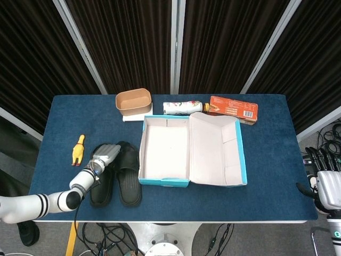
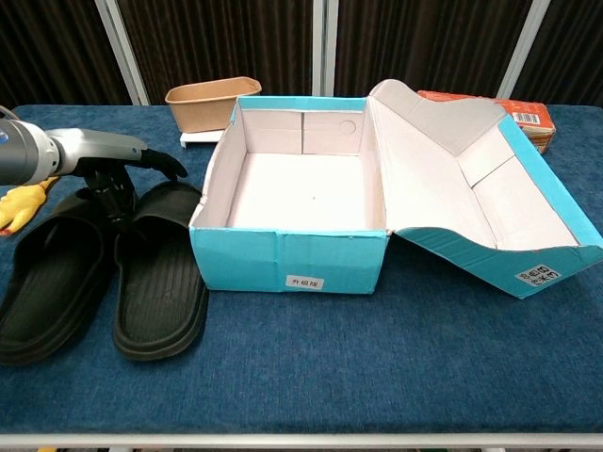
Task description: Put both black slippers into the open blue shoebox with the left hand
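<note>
Two black slippers lie side by side at the table's front left, left of the open blue shoebox (image 1: pixel 162 182) (image 2: pixel 287 260). The outer slipper (image 1: pixel 100 186) (image 2: pixel 45 282) and the inner slipper (image 1: pixel 129 178) (image 2: pixel 160 282) have their toe ends away from me. My left hand (image 1: pixel 105 156) (image 2: pixel 105 162) hangs low over their strap ends. Its thumb reaches down between the two straps and its dark fingers spread over the inner one. No grip shows. The box is empty, its lid folded open to the right. My right hand (image 1: pixel 326 184) rests off the table's right edge, fingers apart.
A yellow rubber chicken (image 1: pixel 78 150) (image 2: pixel 21 202) lies left of the slippers. At the back stand a brown tub (image 1: pixel 133 101) (image 2: pixel 212 99) on a white slab, a lying bottle (image 1: pixel 183 108) and an orange carton (image 1: pixel 233 108) (image 2: pixel 490 105).
</note>
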Available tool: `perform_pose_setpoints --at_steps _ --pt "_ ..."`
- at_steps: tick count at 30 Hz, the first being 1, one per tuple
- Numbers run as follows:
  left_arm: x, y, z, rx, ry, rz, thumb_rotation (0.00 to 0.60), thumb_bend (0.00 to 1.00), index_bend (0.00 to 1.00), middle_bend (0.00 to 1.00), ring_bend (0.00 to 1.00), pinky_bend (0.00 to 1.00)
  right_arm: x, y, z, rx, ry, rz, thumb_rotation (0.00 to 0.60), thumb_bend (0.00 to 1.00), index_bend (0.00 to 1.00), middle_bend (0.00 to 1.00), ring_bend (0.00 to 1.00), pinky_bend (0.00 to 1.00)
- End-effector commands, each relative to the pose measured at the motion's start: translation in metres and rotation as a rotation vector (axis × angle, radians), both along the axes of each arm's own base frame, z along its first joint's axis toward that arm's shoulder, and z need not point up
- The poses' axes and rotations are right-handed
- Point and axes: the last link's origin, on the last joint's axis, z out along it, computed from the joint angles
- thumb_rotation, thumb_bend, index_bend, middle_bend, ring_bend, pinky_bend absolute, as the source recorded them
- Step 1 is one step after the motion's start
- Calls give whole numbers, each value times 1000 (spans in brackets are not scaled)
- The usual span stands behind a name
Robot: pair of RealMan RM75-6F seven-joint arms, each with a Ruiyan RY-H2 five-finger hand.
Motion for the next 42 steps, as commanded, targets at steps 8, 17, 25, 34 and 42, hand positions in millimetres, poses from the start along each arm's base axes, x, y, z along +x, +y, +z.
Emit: perform_pose_setpoints --at_steps 8,17,25,34,42 --pt "-8 5 2 92 -49 52 600 0 537 557 878 952 0 0 0 -3 -2 0 600 73 56 69 0 61" --pt "-6 4 56 253 -179 78 600 0 543 561 877 952 1 2 3 -13 2 3 600 73 56 69 0 61" --pt "5 14 109 435 -436 120 600 0 542 554 852 942 4 5 5 -22 13 10 600 73 56 69 0 60" --pt "78 49 93 392 -841 50 600 0 540 547 772 909 11 3 12 -26 41 24 600 73 56 69 0 60" --pt "128 70 35 283 -956 52 600 0 537 547 752 876 23 3 22 -44 86 33 600 74 56 69 0 60"
